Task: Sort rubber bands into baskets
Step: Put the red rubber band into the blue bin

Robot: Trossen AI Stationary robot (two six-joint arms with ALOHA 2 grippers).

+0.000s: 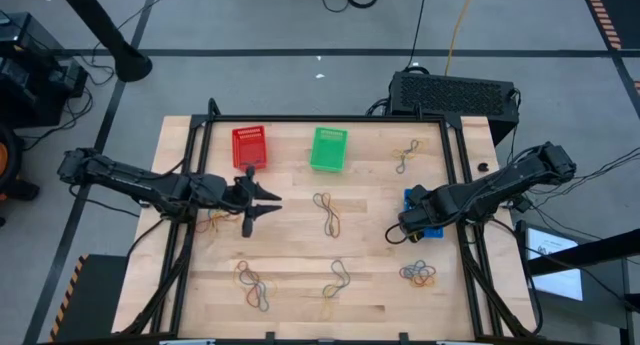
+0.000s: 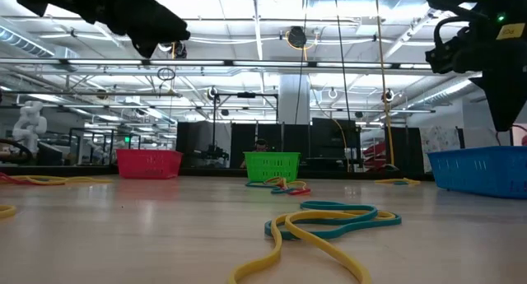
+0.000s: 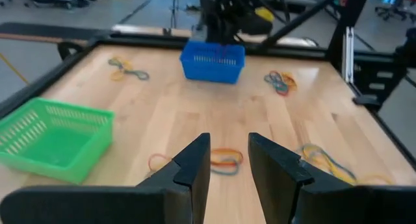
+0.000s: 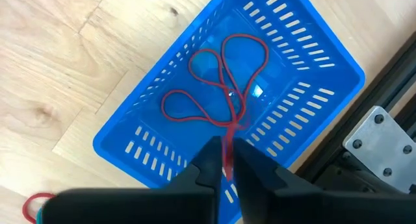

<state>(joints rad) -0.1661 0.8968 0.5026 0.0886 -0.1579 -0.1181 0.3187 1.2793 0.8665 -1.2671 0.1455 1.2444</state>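
Above the blue plastic lattice basket (image 4: 227, 100), the right gripper (image 4: 224, 160) pinches the end of a thin red rubber band (image 4: 218, 81), its loops already draped inside. Releasing well means parting fully before lifting, so nothing snags. Well apart over the wooden desk (image 1: 300, 255), the left gripper (image 1: 262, 203) hovers parted, empty.

Overhead looking down, tabletop level, wrist views sharing blue basket (image 4: 227, 100)
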